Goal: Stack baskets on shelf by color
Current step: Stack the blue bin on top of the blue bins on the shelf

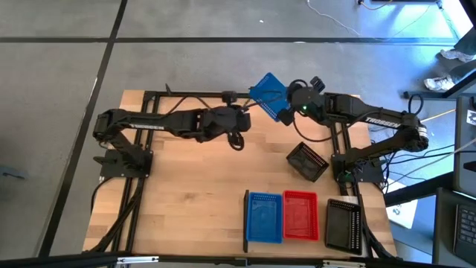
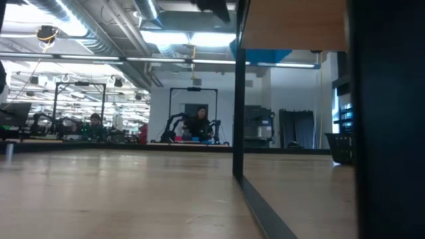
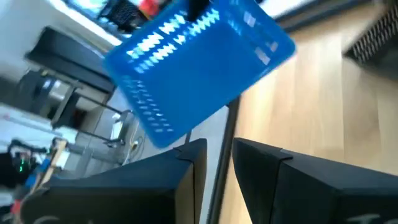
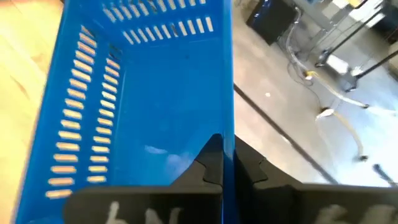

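Nearest the front edge, blue basket [image 1: 264, 217], red basket [image 1: 300, 216] and black basket [image 1: 344, 223] sit side by side on the shelf [image 1: 297, 247]. Further back, a black basket [image 1: 308, 161] lies tilted on the table [image 1: 193, 193]. At the far edge, the right gripper [image 4: 227, 163] is clamped on a raised blue basket's [image 1: 269, 95] wall; the left gripper [image 3: 219, 163] sits parted beside it, empty.
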`<state>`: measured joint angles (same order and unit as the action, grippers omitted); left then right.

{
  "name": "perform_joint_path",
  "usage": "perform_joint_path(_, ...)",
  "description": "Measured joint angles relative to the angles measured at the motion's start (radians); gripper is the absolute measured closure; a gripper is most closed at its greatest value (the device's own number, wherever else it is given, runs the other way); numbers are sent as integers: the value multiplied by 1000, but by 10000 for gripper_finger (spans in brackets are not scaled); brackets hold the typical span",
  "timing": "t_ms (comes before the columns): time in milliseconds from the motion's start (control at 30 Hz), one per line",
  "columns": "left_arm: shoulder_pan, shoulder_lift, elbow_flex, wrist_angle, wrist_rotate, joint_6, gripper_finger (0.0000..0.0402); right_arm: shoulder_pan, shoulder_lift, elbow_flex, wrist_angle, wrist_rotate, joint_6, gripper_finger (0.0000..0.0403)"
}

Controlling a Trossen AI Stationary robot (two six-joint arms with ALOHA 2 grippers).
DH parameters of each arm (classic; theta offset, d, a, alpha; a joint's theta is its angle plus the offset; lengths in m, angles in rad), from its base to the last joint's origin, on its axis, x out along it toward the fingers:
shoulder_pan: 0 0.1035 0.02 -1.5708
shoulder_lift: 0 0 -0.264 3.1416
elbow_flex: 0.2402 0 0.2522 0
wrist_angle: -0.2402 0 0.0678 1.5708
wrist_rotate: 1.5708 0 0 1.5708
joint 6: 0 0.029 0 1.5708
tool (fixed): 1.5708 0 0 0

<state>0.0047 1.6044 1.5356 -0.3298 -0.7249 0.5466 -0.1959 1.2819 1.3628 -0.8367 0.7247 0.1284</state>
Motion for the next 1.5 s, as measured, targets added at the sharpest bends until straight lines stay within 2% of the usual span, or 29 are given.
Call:
perform_joint_path(167,-17,-61,1,-38,-93,-113,330,10,-1,109,-107,-84,123,403)
perform_joint_path(267,-8,-91,0,-115,-142,-146,330,24,-2,178,-184,-146,239,403)
perform_joint_path(533,35,-157,-1,-342,-128,-152,330,109,-3,365,-417,-277,654,403)
perform_joint_path(733,80,-220,1,-502,5,-152,330,227,-3,461,-448,-438,1004,403)
perform_joint_path(867,100,-273,0,-560,125,-145,330,365,8,468,-403,-437,1237,403)
perform_joint_path(933,112,-312,-3,-586,240,-106,330,423,19,465,-394,-435,1343,403)
perform_joint_path(1067,147,-376,-2,-579,561,-29,330,520,63,465,-412,-434,1509,403)
perform_joint_path(1133,165,-386,1,-561,678,-21,330,562,96,465,-418,-433,1578,403)
perform_joint_path(1200,176,-399,-3,-576,715,-22,330,601,127,464,-413,-434,1656,403)
perform_joint_path(1500,185,-403,-2,-579,713,-20,330,750,211,464,-424,-451,1887,403)
